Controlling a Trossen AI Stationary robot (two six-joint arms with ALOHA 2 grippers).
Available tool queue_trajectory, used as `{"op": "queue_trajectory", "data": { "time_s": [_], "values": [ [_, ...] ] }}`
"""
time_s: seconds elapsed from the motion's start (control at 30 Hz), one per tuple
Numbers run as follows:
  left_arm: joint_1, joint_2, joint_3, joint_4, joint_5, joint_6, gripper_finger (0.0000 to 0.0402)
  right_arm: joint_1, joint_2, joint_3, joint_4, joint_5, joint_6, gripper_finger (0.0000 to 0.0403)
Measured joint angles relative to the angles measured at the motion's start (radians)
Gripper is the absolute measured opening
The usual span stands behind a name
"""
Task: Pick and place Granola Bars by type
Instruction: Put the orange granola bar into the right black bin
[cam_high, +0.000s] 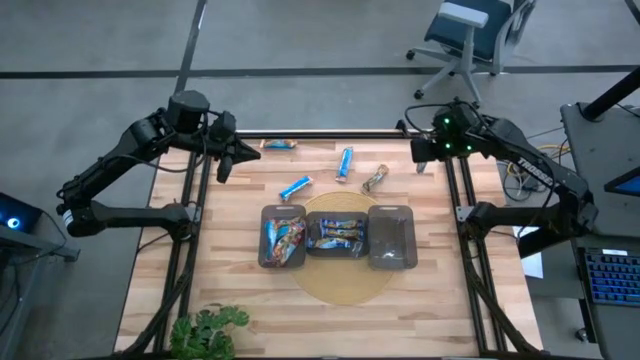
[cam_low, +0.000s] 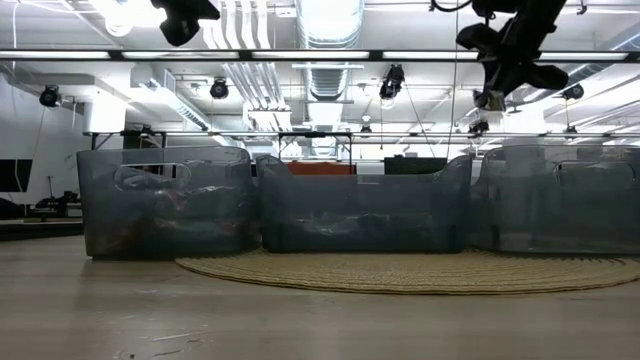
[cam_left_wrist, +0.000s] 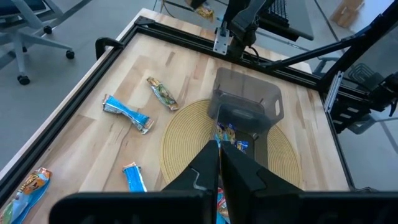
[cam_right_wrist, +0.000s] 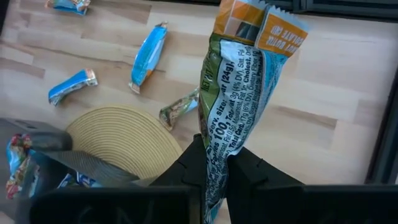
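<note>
Trays' (cam_low: 165, 205) contents blur behind dark walls — held bar's (cam_right_wrist: 245, 93) lower end hidden.

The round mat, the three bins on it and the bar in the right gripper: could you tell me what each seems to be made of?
Round mat: looks like woven straw or rope, matte, with coiled ridges.
Bins: probably plastic, smoky and see-through, contents showing through the walls.
Bar held in the right gripper: thin printed foil or plastic wrapper, glossy and crinkled with a crimped end.

Three trays (cam_high: 338, 238) stand in a row on a round mat (cam_high: 345, 285); four bars (cam_high: 295, 187) lie loose on the table (cam_high: 240, 290).
</note>
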Motion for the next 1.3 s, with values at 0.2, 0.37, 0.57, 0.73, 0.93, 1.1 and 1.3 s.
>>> {"op": "queue_trajectory", "data": {
  "time_s": [0.2, 0.37, 0.57, 0.73, 0.93, 1.1, 1.3],
  "values": [
    [0.000, 0.000, 0.000, 0.000, 0.000, -0.001, 0.0000, 0.011, 0.001, 0.007, -0.007, -0.036, -0.042, 0.0024],
    [0.000, 0.000, 0.000, 0.000, 0.000, -0.006, 0.0000, 0.067, 0.001, 0.039, -0.006, -0.067, -0.059, 0.0024],
    [0.000, 0.000, 0.000, 0.000, 0.000, -0.018, 0.0000, 0.202, 0.001, 0.103, -0.006, -0.067, -0.093, 0.0024],
    [0.000, 0.000, 0.000, 0.000, 0.000, -0.018, 0.0000, 0.332, 0.001, 0.162, -0.005, -0.067, -0.109, 0.0024],
    [0.000, 0.000, 0.000, 0.000, 0.000, -0.018, 0.0000, 0.468, 0.001, 0.220, -0.005, -0.064, -0.135, 0.0024],
    [0.000, 0.000, 0.000, 0.000, 0.000, -0.018, 0.0000, 0.568, 0.001, 0.247, -0.005, -0.063, -0.174, 0.0024],
    [0.000, 0.000, 0.000, 0.000, 0.000, -0.018, 0.0000, 0.654, 0.003, 0.246, -0.005, -0.058, -0.208, 0.0024]
  ]
}}
